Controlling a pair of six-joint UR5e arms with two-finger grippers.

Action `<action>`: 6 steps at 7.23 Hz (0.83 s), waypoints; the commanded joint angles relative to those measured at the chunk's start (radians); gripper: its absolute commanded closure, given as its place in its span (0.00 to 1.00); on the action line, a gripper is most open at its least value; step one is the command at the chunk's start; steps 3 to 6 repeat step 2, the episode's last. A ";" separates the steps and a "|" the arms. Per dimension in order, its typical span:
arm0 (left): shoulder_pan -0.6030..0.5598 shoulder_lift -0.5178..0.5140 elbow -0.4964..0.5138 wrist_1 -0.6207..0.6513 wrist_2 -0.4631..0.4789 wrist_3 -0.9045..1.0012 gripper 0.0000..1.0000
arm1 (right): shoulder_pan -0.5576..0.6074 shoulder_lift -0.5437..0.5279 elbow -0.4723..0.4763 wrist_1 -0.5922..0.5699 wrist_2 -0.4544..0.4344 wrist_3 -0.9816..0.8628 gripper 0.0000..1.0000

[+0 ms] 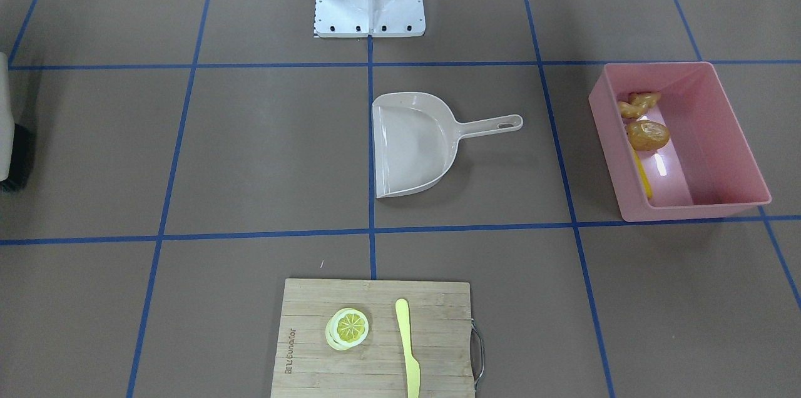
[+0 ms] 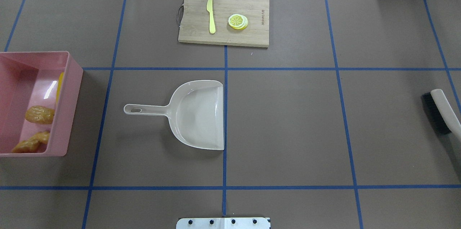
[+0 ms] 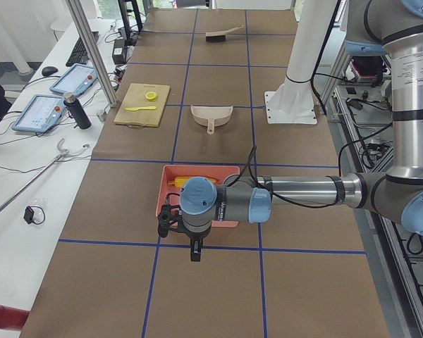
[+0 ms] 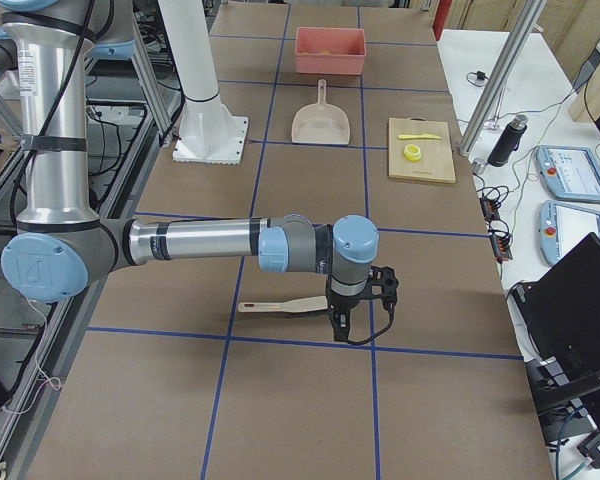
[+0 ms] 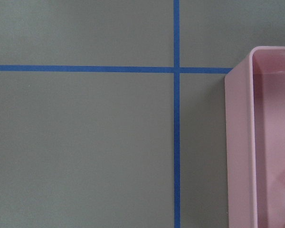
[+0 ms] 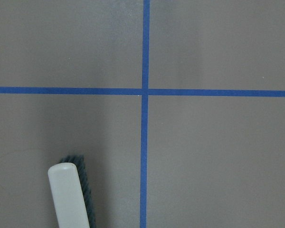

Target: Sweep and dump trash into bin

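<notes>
L hand (image 3: 195,253) near bin (image 1: 688,209), trash (image 1: 648,134) inside, R hand (image 4: 338,324) well apart

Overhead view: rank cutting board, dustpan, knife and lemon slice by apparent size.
Largest: cutting board, by area.
Then dustpan, though slightly longer counting its handle.
Smallest, unranked: knife is longer, lemon slice wider.

You have the dustpan (image 2: 198,113) in the middle, handle toward the bin (image 2: 74,103) at the robot's left; potato (image 2: 39,115), ginger root (image 2: 30,142) and corn cob (image 2: 60,85) lie inside it. Opposite the robot sits the cutting board (image 2: 223,31), bearing knife (image 2: 211,14) and lemon slice (image 2: 238,21). The brush (image 2: 441,110) lies at the robot's far right.
</notes>
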 commanded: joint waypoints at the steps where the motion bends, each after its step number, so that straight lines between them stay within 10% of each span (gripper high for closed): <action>1: 0.000 0.000 0.000 -0.001 0.001 0.000 0.02 | 0.000 0.000 0.007 0.000 0.002 0.001 0.00; 6: 0.000 0.000 0.000 0.000 0.001 0.000 0.02 | 0.000 0.000 0.007 0.000 0.002 0.001 0.00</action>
